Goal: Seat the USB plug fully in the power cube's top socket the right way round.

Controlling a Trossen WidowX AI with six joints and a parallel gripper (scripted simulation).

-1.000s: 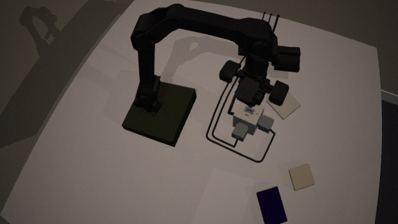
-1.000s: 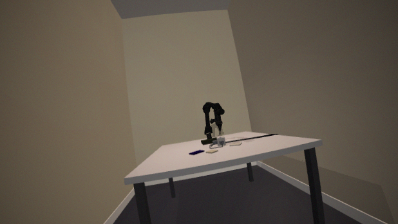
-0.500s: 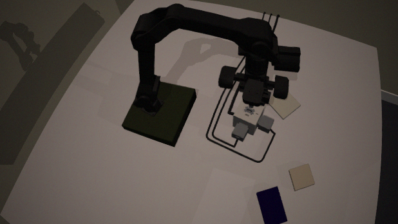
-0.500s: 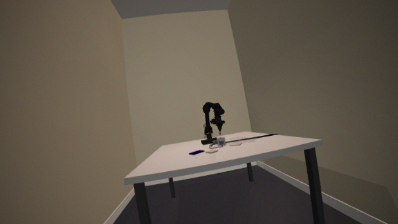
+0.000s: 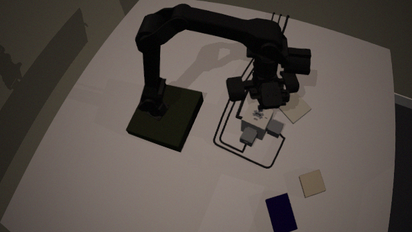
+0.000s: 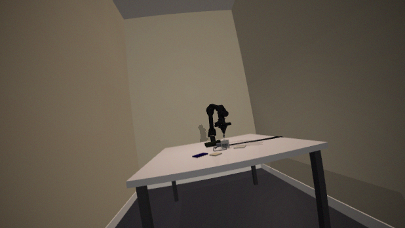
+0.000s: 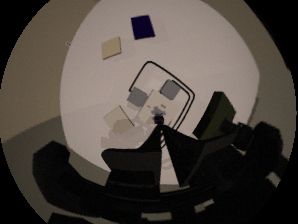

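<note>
The power cube (image 5: 247,117) (image 6: 225,141) (image 7: 148,108) is a pale block with socket openings in its top. My gripper (image 5: 262,106) (image 6: 223,133) (image 7: 160,127) points down over the cube and is shut on the USB plug. The small dark plug (image 6: 223,135) (image 7: 158,119) sticks out below the fingertips. In the exterior view a small gap shows between the plug and the cube's top, so the plug is out of the socket. The top socket is partly hidden, and which way round the plug faces cannot be told.
Two grey plugs (image 5: 249,136) (image 5: 275,128) (image 7: 170,89) (image 7: 137,97) sit at the cube's sides, with black cables (image 5: 218,128) looping around it. A cream tile (image 5: 296,110) lies beside the cube. Another cream tile (image 5: 312,183) and a navy block (image 5: 281,213) lie farther off.
</note>
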